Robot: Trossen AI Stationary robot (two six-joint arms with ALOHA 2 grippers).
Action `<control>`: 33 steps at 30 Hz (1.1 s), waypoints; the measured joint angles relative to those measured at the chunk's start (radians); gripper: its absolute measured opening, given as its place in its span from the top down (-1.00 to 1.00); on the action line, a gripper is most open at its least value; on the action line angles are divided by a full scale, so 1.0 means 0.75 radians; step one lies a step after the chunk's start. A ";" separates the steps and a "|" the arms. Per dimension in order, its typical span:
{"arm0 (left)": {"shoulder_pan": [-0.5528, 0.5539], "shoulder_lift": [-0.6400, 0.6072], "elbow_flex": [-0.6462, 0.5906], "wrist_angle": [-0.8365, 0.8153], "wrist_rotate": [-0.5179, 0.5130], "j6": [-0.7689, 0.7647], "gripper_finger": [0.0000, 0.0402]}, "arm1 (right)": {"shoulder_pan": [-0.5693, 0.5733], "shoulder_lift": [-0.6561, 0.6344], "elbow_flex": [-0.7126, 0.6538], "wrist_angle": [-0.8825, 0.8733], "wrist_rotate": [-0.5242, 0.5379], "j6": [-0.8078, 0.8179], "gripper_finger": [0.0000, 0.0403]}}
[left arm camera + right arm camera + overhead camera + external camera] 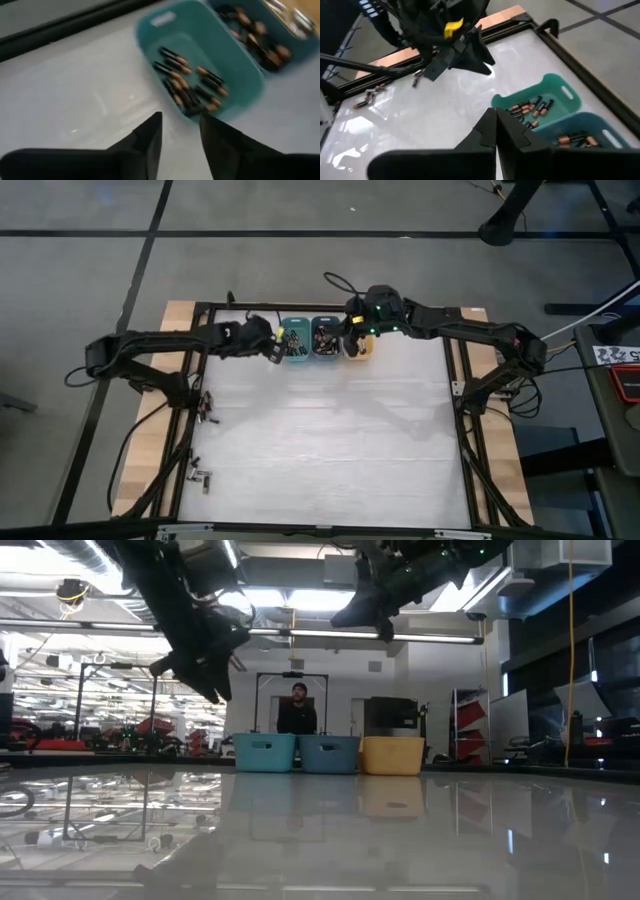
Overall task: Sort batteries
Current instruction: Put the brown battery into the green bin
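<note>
Three small bins stand in a row at the table's far edge: a teal bin (294, 340), a blue bin (326, 338) and a yellow bin (361, 350). Dark batteries with coppery ends (192, 87) lie in the teal bin, and more batteries (572, 139) lie in the blue one. My left gripper (181, 122) hovers just left of and near the teal bin (200, 60), open, with nothing between its fingers. My right gripper (496, 117) hangs above the blue and yellow bins, shut, holding nothing that I can see. In the low view both grippers, left (213, 690) and right (383, 630), are well above the bins.
Small dark loose pieces (207, 412) lie along the table's left edge, with more (200, 476) toward the near left corner. A black frame (455, 395) borders the white table top. A person (297, 710) stands in the room beyond the bins.
</note>
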 joint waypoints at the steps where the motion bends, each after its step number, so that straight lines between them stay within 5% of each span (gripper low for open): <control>1: 0.025 0.000 0.000 0.002 0.000 -0.004 0.36 | -0.007 0.000 0.000 0.001 0.000 0.002 1.00; 7: 0.272 0.038 0.002 0.030 0.216 0.131 0.26 | -0.063 0.001 0.000 0.031 0.040 0.082 1.00; 16: 0.540 0.123 0.002 -0.018 0.332 0.412 0.19 | -0.131 0.001 0.001 -0.167 0.433 0.254 1.00; 22: 0.574 0.139 0.001 -0.115 0.357 0.571 0.17 | -0.168 0.001 0.001 -0.453 0.457 0.392 1.00; 33: 0.582 0.242 0.001 -0.021 0.455 0.605 0.17 | -0.165 0.073 0.001 -0.424 0.392 0.411 1.00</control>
